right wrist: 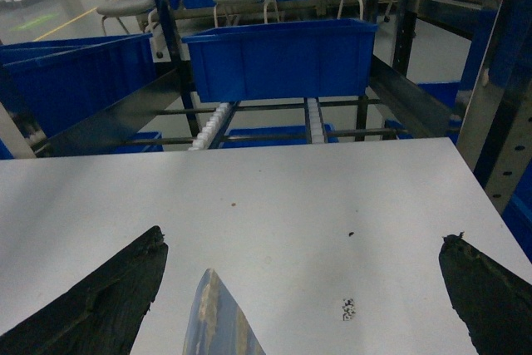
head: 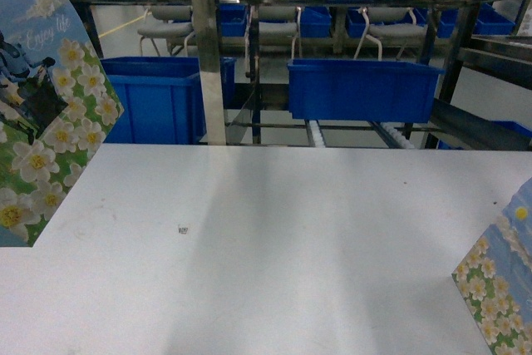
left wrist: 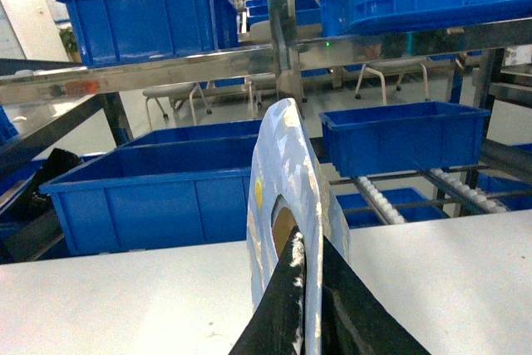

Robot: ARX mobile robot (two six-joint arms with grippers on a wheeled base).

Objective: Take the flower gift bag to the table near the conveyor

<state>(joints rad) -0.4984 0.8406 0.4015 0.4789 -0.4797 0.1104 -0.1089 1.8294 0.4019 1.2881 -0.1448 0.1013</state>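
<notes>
The left gripper's (left wrist: 309, 309) jaws are clamped on the upright edge of the flower gift bag (head: 46, 114), hanging at nine o'clock over the table (head: 274, 239), with the conveyor (head: 391, 132) at twelve o'clock beyond; the right gripper (right wrist: 303, 288) gapes empty.

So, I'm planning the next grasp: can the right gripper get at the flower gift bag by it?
Probably yes. The right gripper is open, the flower gift bag shows its edge between the fingers, and a small speckled spot also lies between them on the table.
</notes>
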